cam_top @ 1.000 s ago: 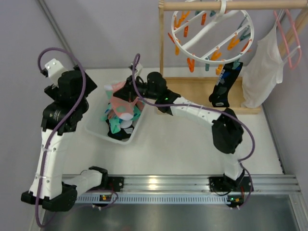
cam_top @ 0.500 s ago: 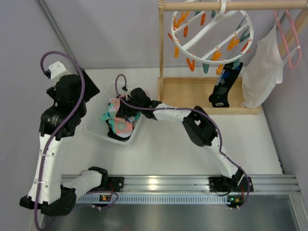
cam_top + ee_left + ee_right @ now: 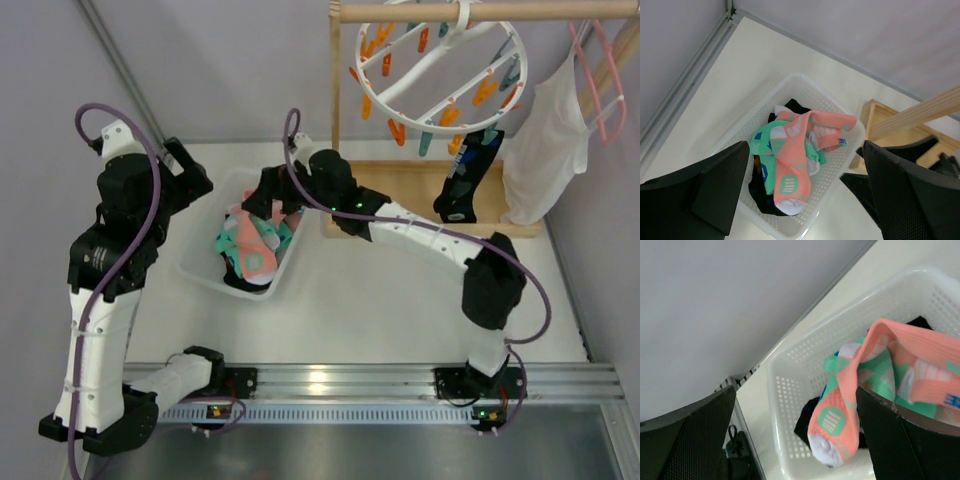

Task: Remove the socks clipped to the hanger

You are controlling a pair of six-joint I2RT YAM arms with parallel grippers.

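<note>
The white hanger [image 3: 440, 70] hangs from the wooden bar at the back right, its orange and teal clips dangling. One black sock with blue marks [image 3: 468, 180] is still clipped to it. Pink, teal and black socks [image 3: 250, 240] lie piled in a white basket [image 3: 200, 268]. My right gripper [image 3: 268, 195] hovers open over the basket's far side, and a pink sock [image 3: 840, 425] lies loose below its fingers [image 3: 912, 440]. At the basket's left, my left gripper [image 3: 190, 170] is open and empty and looks down on the sock pile [image 3: 790, 165].
A wooden rack base [image 3: 400, 190] and post [image 3: 335, 100] stand right of the basket. A white garment [image 3: 545, 150] on a pink wire hanger [image 3: 598, 80] hangs at the far right. The basket wall [image 3: 790, 405] is perforated.
My right gripper has opened and let the pink sock fall onto the pile, then drawn up and back toward the basket's far side. The left arm has shifted slightly.
</note>
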